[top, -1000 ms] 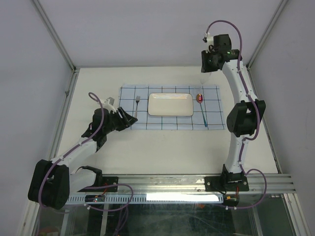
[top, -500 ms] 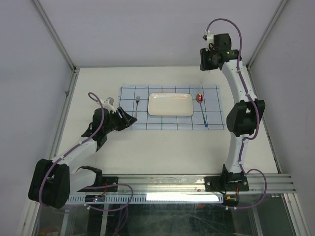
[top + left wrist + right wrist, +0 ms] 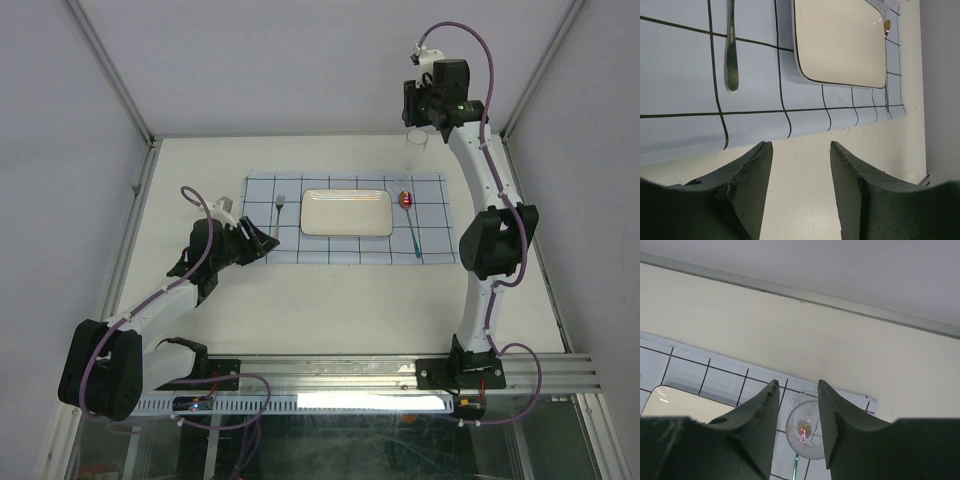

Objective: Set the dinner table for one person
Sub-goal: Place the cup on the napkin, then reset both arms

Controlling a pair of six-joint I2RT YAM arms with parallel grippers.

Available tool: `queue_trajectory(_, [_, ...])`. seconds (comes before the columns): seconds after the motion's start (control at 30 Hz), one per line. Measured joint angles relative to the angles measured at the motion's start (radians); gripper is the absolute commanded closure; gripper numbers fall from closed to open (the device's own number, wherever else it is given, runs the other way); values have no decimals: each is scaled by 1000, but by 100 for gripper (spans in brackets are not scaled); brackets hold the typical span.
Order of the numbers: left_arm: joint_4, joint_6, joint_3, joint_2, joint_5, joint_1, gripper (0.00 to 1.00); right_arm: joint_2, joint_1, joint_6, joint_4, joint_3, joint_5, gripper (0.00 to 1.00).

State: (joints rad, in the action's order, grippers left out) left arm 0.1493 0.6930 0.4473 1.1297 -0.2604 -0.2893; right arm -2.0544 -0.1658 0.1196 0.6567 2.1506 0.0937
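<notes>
Found the right claw [image 3: 797, 386] partly open, empty, straight above the upright glass [image 3: 806, 430] at the upper right of the surface [image 3: 330, 300]; left claw [image 3: 801, 146] wide, well apart.

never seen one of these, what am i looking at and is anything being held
Two robot arms are bolted at the near edge of a table. The wide picture looks down from above and behind them; the other two come from a camera on each wrist, so the dark wedges are that arm's own fingers. On the table lies a blue checked cloth with a white plate, a fork left of it, a spoon right of it and a clear glass at the far right corner. The left gripper and the right gripper are both open and hold nothing.
</notes>
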Motion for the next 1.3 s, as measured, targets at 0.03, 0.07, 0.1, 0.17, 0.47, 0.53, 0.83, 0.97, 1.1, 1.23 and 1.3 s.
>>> queue_trajectory(0.03, [0, 0, 2, 1, 0, 0, 49, 5, -3, 4, -15, 0, -3, 60])
queue_trajectory(0.07, [0, 0, 3, 2, 0, 0, 49, 11, -3, 7, -27, 0, -5, 60])
queue_trajectory(0.1, [0, 0, 4, 2, 1, 0, 49, 18, -4, 11, -39, 0, -8, 60])
queue_trajectory(0.17, [0, 0, 5, 2, 2, 0, 49, 35, -5, 15, -61, 0, -11, 59])
queue_trajectory(0.47, [-10, -9, 21, 2, 23, -12, 48, 168, -10, 26, -186, -4, -68, 53])
queue_trajectory(0.53, [-12, -24, 39, 2, 29, -13, 47, 216, -10, 40, -215, -26, -110, 47])
queue_trajectory(0.83, [-74, -131, 148, 2, 79, -12, 27, 492, -5, 104, -307, -300, -325, 23])
queue_trajectory(0.97, [-115, -191, 204, 0, 121, -12, 16, 561, 13, 107, -314, -364, -381, 2])
queue_trajectory(1.1, [-136, -239, 229, -20, 178, -12, 7, 608, 42, 84, -294, -425, -409, 1])
queue_trajectory(1.23, [-154, -276, 230, -42, 234, -13, 1, 650, 56, 46, -281, -518, -423, 1])
queue_trajectory(1.3, [-160, -290, 230, -44, 251, -12, 1, 672, 57, 22, -274, -582, -422, 1])
